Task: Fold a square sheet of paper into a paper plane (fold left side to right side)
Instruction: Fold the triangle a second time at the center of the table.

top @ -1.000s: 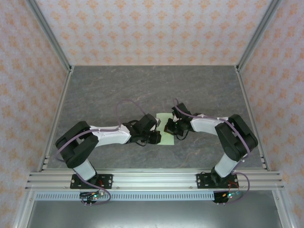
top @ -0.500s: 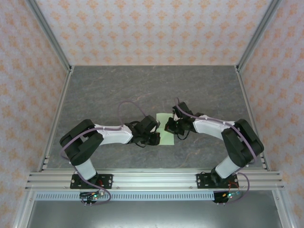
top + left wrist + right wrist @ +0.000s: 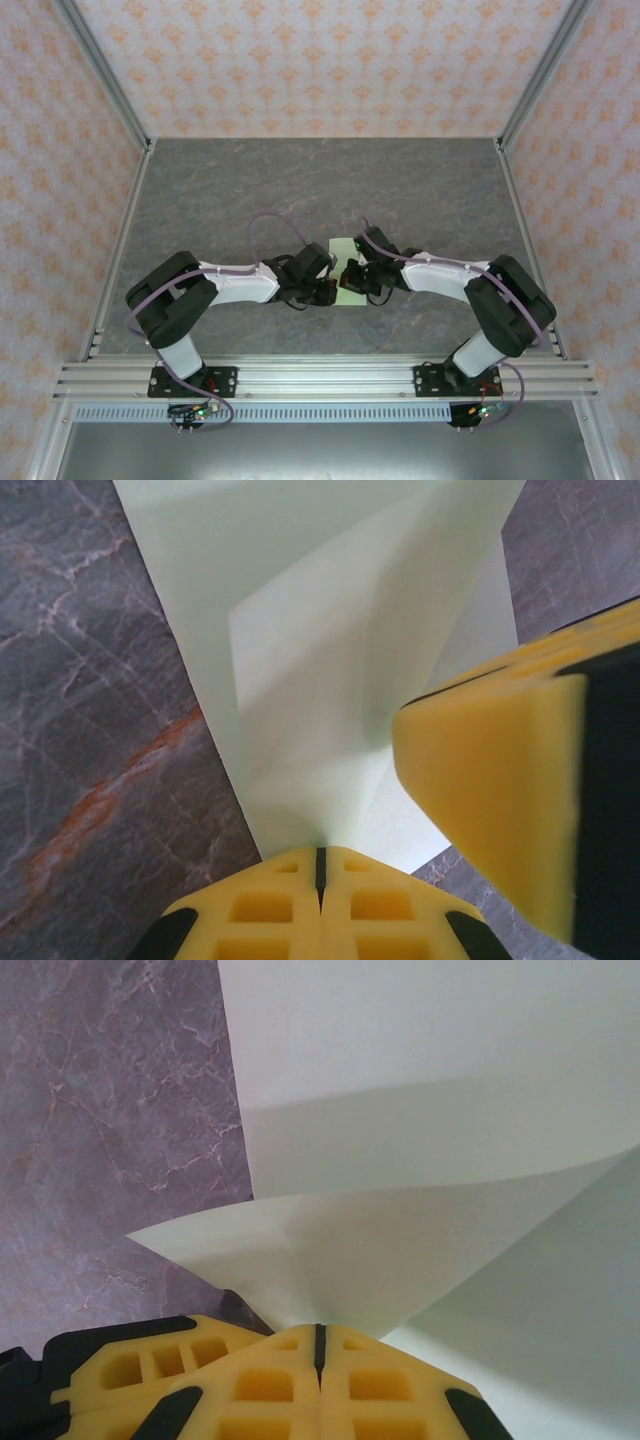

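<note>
**A:** While both arms meet over the table (image 3: 250, 190), what is each one gripping?

**B:** The left gripper (image 3: 320, 865) has its jaws pressed together on the edge of the square sheet of paper (image 3: 300, 630) nearest it. The pale green sheet runs out ahead of its fingertips, with one layer raised in a shallow tent. The right gripper (image 3: 318, 1340) is likewise clamped on a lifted flap just ahead of its tips, and the rest of the sheet lies flat beyond that.

**A:** Why pinch from both sides?

**B:** My guess is that two grips keep the thin paper from sliding or twisting while one side is carried over to the other. The right gripper sits just beside the left one's fingers, on their right.

**A:** Anything changed from a second ago?

**B:** Yes. The right gripper has slid in toward the left one and now covers more of the sheet. The left gripper's jaws have closed the last little bit. The sheet itself has barely shifted.
</note>
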You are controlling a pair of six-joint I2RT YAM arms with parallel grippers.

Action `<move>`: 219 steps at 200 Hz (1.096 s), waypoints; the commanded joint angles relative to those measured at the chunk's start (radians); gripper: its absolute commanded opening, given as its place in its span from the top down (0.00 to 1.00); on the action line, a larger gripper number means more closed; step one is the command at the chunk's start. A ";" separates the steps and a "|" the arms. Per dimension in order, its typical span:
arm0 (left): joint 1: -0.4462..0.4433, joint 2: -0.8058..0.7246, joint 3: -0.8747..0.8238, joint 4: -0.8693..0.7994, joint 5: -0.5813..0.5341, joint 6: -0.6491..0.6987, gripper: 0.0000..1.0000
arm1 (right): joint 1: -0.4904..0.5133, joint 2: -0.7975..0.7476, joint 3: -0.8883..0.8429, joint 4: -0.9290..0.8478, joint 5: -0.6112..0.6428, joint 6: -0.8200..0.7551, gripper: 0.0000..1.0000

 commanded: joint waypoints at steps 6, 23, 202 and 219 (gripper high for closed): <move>0.004 0.037 -0.027 -0.044 -0.031 0.013 0.98 | 0.012 0.015 -0.015 0.033 0.012 0.019 0.95; 0.004 0.037 -0.029 -0.045 -0.030 0.011 0.98 | 0.017 0.018 -0.015 0.035 0.013 0.020 0.95; 0.005 0.043 -0.043 -0.072 -0.053 0.001 1.00 | -0.014 0.072 -0.012 -0.079 0.141 -0.098 0.95; 0.004 0.048 -0.047 -0.071 -0.053 -0.001 1.00 | -0.034 0.064 -0.010 -0.081 0.135 -0.109 0.95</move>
